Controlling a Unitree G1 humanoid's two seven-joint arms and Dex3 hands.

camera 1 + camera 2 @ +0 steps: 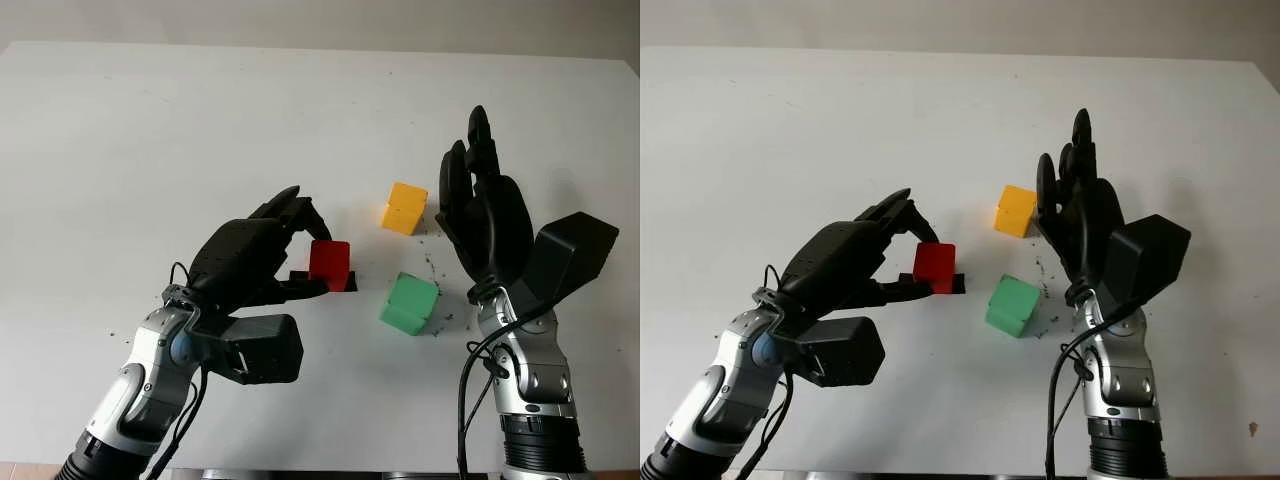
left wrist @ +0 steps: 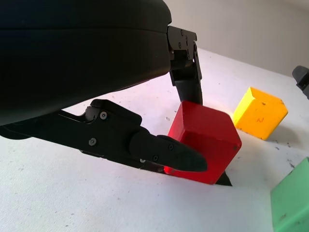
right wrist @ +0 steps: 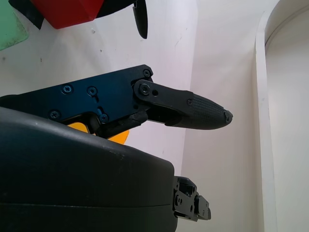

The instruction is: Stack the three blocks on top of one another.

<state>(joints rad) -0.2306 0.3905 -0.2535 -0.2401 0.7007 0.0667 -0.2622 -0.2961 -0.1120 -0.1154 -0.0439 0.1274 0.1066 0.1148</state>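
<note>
Our left hand (image 1: 262,255) is opening around the red block (image 1: 330,264), which sits tilted on the white surface (image 1: 150,150) just left of the green block (image 1: 409,303). Our right hand (image 1: 487,210) hovers open beside the yellow block (image 1: 404,207)

A faint "2" can just about be made out on one face of the yellow block (image 2: 260,113). Nothing else readable is seen anywhere.
</note>
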